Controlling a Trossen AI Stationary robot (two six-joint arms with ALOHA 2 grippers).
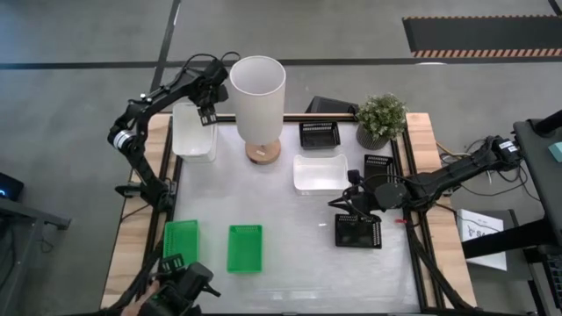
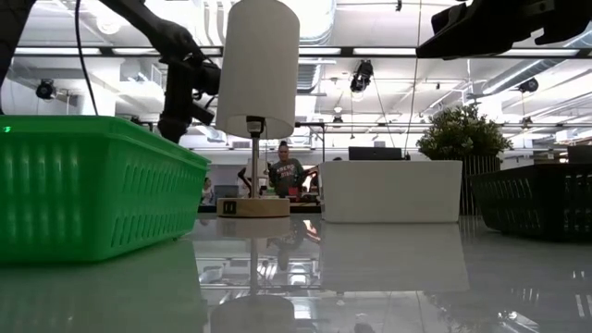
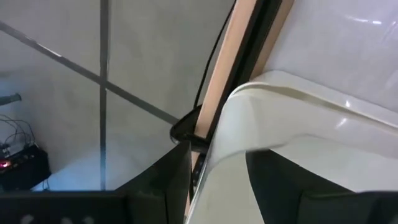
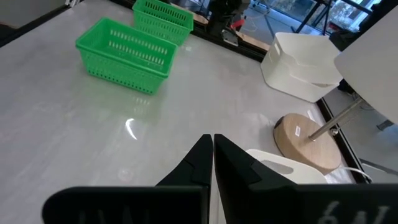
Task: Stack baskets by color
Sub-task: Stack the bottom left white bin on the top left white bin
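Note:
At the table's far left, my left gripper (image 1: 207, 112) is part open at a white basket (image 1: 194, 132). In the right wrist view this basket (image 4: 308, 46) sits in the top of a second white one (image 4: 289, 84). A third white basket (image 1: 319, 172) lies mid-table. Two green baskets (image 1: 181, 239) (image 1: 245, 247) stand near the front left. Black baskets stand at the back (image 1: 320, 133), beside my right arm (image 1: 378, 163) and at the front right (image 1: 358, 233). My right gripper (image 4: 211, 146) hovers shut and empty between the middle white basket and the front black one. My left gripper straddles the white basket's wall near a rounded corner (image 3: 224, 134). One finger (image 3: 168, 180) is outside the wall and the other finger (image 3: 280, 180) inside. The fingers slant down from above. I cannot tell whether the basket rests on the one below.
A tall white lamp (image 1: 258, 92) on a wooden foot stands right beside my left gripper. A potted plant (image 1: 380, 118) stands at the back right. A dark device (image 1: 180, 285) shows at the near left edge. Bare tabletop (image 1: 299, 254) lies between the green and black baskets.

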